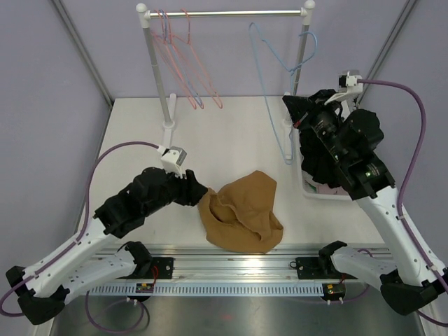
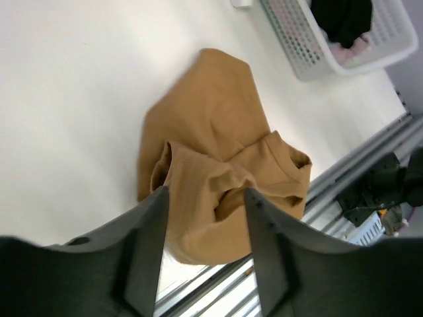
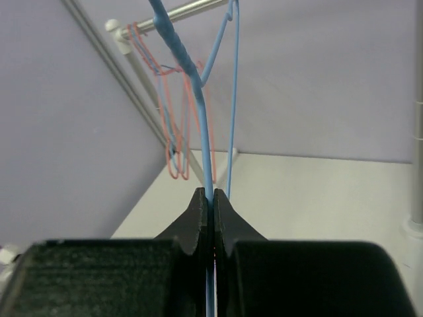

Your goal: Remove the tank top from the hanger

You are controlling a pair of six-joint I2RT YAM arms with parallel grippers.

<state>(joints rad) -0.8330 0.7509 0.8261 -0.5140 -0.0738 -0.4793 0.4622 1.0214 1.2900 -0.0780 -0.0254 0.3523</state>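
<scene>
My left gripper [image 2: 205, 195] is spread wide, both fingers [image 2: 151, 244] apart with nothing caught between them. The tank top [image 2: 211, 132] lies right below and ahead of the tips, a tan crumpled heap flat on the table [image 1: 231, 133]. Through the gap between my fingers I see its folded edge and one opening of the cloth. From the top camera the left gripper [image 1: 198, 190] sits at the heap's left edge. I cannot tell whether the fingertips touch the fabric or hang over it.

Over on the other side, my right gripper [image 3: 211, 198] is pressed together, pinching the thin wire of the blue hanger [image 3: 198, 79]. The wire runs straight up out of the fingertips, and the hanger's upper end is still short of the rail [image 1: 224, 12] above and ahead of them. The hanger is bare, no cloth on it at all.

The tank top is well apart from the right gripper [image 1: 292, 106], down on the table toward my left arm. The white basket [image 2: 310, 53] stands beyond the heap as my left wrist sees it, with dark clothing inside
</scene>
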